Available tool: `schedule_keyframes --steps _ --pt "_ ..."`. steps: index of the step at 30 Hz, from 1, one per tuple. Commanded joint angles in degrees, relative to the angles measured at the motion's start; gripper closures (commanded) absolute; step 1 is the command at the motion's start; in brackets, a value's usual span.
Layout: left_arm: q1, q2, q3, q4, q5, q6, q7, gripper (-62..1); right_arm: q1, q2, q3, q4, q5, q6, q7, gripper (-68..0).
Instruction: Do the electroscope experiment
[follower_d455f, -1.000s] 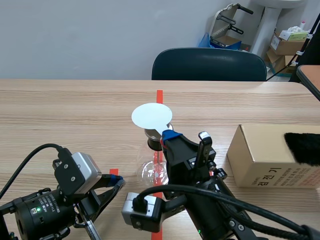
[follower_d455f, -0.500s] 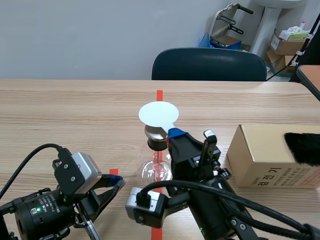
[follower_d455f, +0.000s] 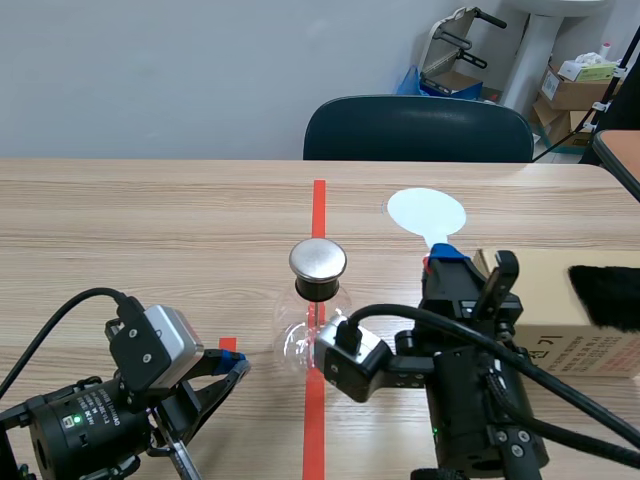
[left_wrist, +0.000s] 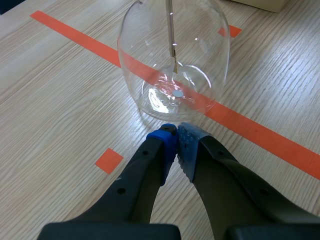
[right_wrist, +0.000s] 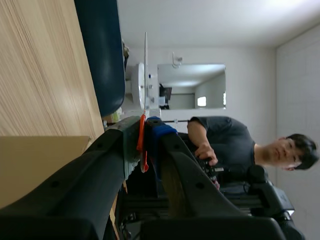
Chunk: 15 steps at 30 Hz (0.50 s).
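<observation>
The electroscope is a clear glass flask (follower_d455f: 305, 340) with a round metal cap (follower_d455f: 318, 262), standing on the red tape line at the table's middle. In the left wrist view the flask (left_wrist: 172, 60) shows a thin metal strip inside. My left gripper (left_wrist: 176, 145) is shut on nothing, its tips just short of the flask's base; it lies low at the flask's left (follower_d455f: 235, 362). My right gripper (follower_d455f: 470, 265) is shut on the thin red handle (right_wrist: 142, 137) of a white disc (follower_d455f: 427, 213). The disc is raised to the right of the cap, apart from it, and appears edge-on in the right wrist view (right_wrist: 145, 65).
A cardboard box (follower_d455f: 545, 315) stands at the right with a black furry cloth (follower_d455f: 605, 295) on it, close behind my right arm. A dark chair (follower_d455f: 418, 128) is at the far edge. The right wrist view, turned sideways, shows a person (right_wrist: 235, 145) beyond the table.
My right arm has carried the white disc from just over the metal cap away to the right, uncovering the cap. The left arm and the flask have stayed put.
</observation>
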Motion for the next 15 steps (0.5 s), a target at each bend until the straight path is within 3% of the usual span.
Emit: schedule_keyframes --steps 1,10,15 --pt "-0.15 0.28 -0.02 0.66 -0.37 -0.09 -0.76 -4.4 -0.22 0.31 0.33 0.48 -0.04 -0.48 -1.07 -0.8" --pt "-0.15 0.26 -0.11 0.66 -0.37 -0.07 -0.76 -4.4 -0.24 0.31 0.33 0.48 -0.04 -0.46 -3.43 -0.8" --pt "-0.15 0.26 -0.11 0.66 -0.37 -0.07 -0.76 -4.4 -0.24 0.28 0.33 0.48 -0.04 -0.46 0.59 -0.8"
